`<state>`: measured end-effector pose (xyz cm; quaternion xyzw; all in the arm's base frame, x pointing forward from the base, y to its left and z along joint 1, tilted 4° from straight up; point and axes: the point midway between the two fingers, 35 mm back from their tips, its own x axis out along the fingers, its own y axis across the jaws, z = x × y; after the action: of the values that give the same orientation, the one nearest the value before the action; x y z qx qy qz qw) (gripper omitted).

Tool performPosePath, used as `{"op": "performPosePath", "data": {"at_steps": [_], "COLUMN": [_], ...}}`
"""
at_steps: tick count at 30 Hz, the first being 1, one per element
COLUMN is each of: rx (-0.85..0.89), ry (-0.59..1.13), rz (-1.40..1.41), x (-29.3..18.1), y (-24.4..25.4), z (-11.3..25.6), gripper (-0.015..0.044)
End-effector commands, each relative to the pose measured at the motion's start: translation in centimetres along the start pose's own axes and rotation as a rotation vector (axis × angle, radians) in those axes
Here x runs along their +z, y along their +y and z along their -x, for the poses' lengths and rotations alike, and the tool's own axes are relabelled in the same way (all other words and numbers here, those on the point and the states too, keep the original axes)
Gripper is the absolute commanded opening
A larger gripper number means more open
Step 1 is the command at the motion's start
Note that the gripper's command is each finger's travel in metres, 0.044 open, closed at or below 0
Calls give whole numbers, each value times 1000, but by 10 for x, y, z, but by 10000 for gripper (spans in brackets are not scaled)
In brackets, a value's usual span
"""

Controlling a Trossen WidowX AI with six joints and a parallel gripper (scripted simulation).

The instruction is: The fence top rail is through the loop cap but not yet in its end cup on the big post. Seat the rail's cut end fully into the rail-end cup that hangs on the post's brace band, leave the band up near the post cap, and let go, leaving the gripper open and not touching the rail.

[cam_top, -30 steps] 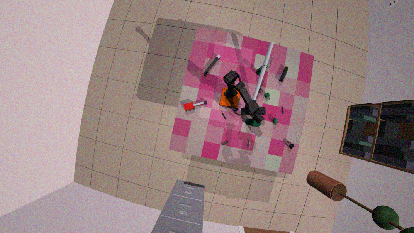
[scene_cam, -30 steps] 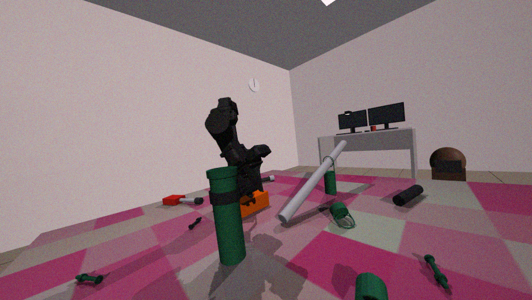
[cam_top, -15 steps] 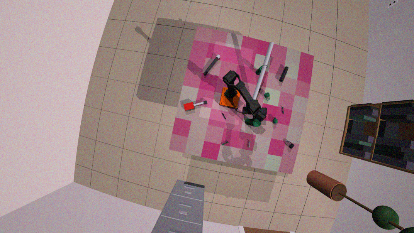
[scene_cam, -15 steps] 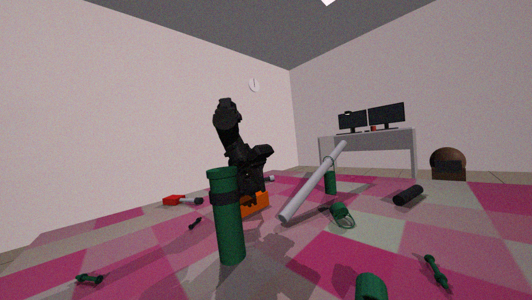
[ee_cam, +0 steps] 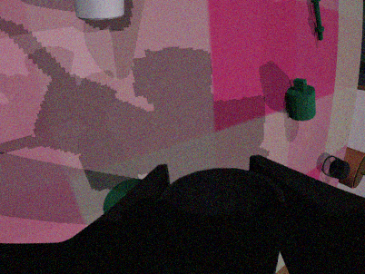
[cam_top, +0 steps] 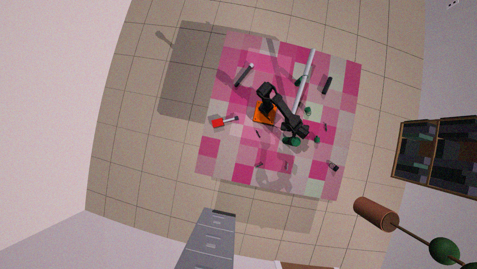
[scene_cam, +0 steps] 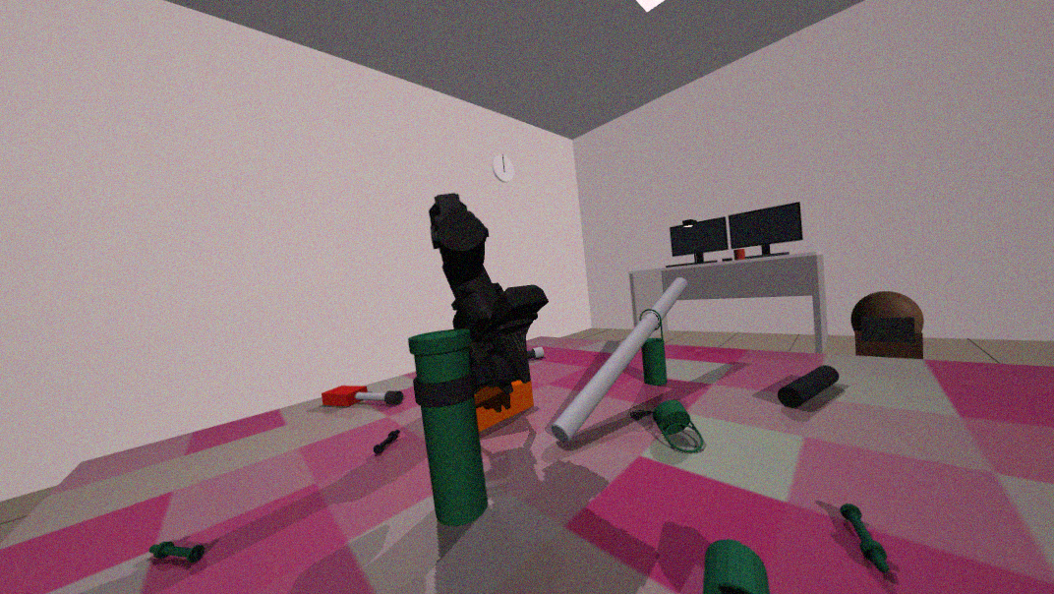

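The pale grey rail slants down through the loop above the small green post. Its cut end is low and stands apart from the cup. The big green post stands upright with the black brace band below its cap. My gripper is beside the big post, shut on the black rail-end cup. The cup is dark and its mouth is hard to make out. In the exterior view the post hides the fingertips and the cup.
A green loop cap lies near the rail's low end. A small green cap is beyond the post. A black roll and a red-headed mallet lie farther off.
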<state>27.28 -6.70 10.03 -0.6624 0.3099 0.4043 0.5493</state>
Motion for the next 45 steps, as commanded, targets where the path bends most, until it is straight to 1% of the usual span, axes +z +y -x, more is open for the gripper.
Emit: {"op": "performPosePath", "data": {"at_steps": [1, 16, 26, 33, 40, 45], "rx": [-5, 0, 0, 0, -4, 0], "ry": [14, 12, 11, 9, 6, -2], "rz": [-25, -19, -19, -19, -19, -24], "x": [-1, 0, 1, 16, 38, 41], "y": [-3, -2, -2, -12, -22, -21], "z": [-1, -1, -1, 12, 31, 30], "gripper": [0, 0, 263, 440, 440, 440]}}
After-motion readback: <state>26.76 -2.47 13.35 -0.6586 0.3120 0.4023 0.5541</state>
